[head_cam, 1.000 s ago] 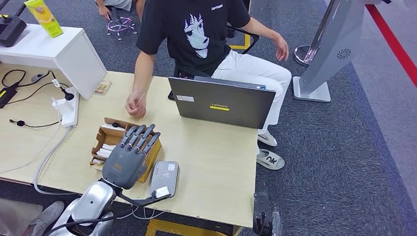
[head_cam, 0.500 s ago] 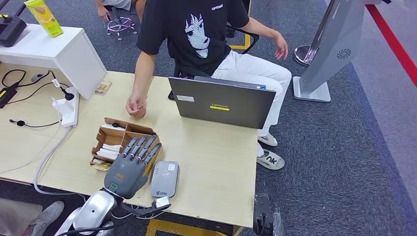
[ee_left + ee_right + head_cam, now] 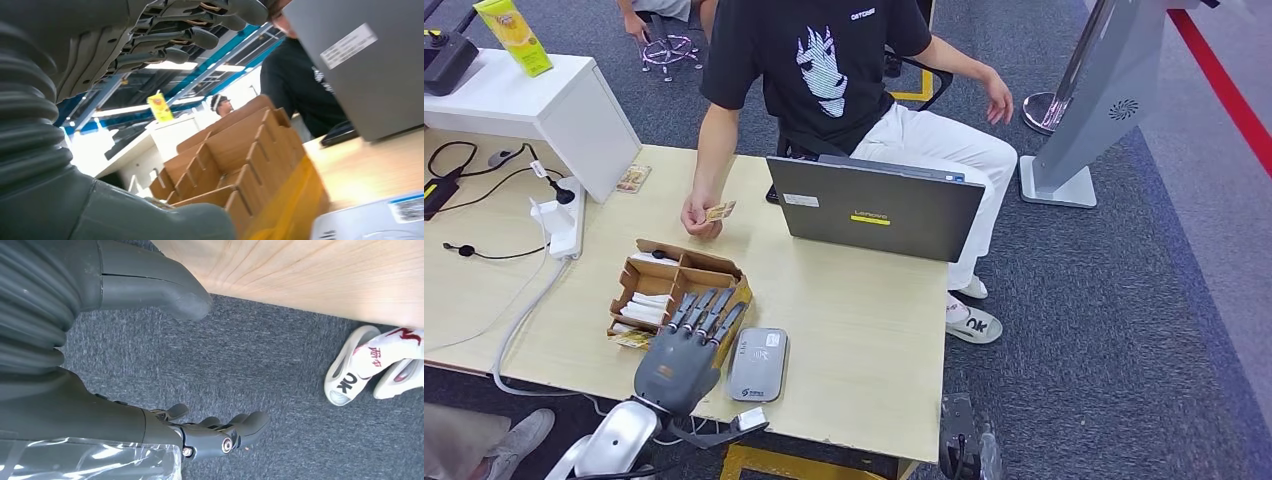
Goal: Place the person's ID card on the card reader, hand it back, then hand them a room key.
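The left hand [image 3: 686, 350] hovers palm-down over the near edge of the surface [image 3: 864, 330], its fingers [image 3: 707, 310] straight, apart and empty, their tips above the near corner of the cardboard box [image 3: 664, 285]. Just to its right lies the grey card reader [image 3: 758, 364]. Farther back, the person's hand [image 3: 699, 215] pinches the ID card [image 3: 720, 211] above the surface, left of the laptop [image 3: 874, 208].

The left wrist view looks along the box's dividers [image 3: 240, 155] from low down, with the reader's corner [image 3: 370, 222] beside them. The right wrist view shows the right hand [image 3: 200, 432] hanging over the carpet below the surface edge, fingers loosely curled on nothing.

Since a second ago the left hand has drawn back off the box toward the robot, and the person has turned the card flat.
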Motion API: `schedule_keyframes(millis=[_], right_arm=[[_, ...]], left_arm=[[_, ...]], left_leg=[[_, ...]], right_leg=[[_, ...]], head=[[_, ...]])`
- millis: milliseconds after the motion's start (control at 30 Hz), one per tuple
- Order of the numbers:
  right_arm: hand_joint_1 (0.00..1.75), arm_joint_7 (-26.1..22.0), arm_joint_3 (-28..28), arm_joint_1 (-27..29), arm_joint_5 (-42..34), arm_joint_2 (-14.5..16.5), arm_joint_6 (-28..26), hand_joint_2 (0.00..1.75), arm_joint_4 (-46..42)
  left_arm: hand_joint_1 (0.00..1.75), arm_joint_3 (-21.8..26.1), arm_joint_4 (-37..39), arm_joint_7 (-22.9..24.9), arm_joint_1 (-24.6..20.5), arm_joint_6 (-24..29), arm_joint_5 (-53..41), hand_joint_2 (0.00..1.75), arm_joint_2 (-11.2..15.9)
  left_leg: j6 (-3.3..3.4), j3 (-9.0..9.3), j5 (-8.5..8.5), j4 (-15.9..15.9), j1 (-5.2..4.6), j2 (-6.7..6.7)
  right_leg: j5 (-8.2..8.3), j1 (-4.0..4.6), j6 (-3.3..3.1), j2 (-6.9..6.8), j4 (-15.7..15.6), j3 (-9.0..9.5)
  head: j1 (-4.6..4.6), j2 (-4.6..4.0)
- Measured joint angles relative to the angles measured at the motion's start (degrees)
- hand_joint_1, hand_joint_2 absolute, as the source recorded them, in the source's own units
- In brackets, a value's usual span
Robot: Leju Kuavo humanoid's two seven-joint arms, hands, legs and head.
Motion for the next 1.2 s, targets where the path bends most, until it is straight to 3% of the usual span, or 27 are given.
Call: schedule_keyframes(millis=[367, 1167, 1200], right_arm=[[0.00, 0.0, -0.5, 0.1, 0.5, 0.0, 0.0, 1.75, 0.0], [0.00, -0.1, -1.4, 0.3, 0.7, 0.0, 0.0, 1.75, -0.1], [0.00, -0.1, -1.5, 0.3, 0.7, 0.0, 0.0, 1.75, -0.1]], left_arm=[[0.00, 0.2, 1.5, 1.5, -0.6, 0.0, 0.0, 1.75, 3.0], [0.00, 2.0, 3.1, 1.9, 0.9, -0.9, 0.0, 1.75, 5.1], [0.44, 2.0, 3.1, 1.9, 1.0, -0.9, 0.0, 1.75, 5.1]], left_leg=[[0.00, -0.01, 0.00, 0.0, 0.00, -0.01], [0.01, -0.04, 0.01, 0.0, 0.00, -0.07], [0.01, -0.04, 0.01, 0.0, 0.00, -0.07]], right_leg=[[0.00, 0.00, 0.00, -0.01, 0.0, 0.00], [0.00, 0.00, 0.00, -0.07, 0.0, 0.01], [0.00, 0.00, 0.00, -0.07, 0.0, 0.01]], head=[[0.00, 0.00], [0.00, 0.00], [0.00, 0.00]])
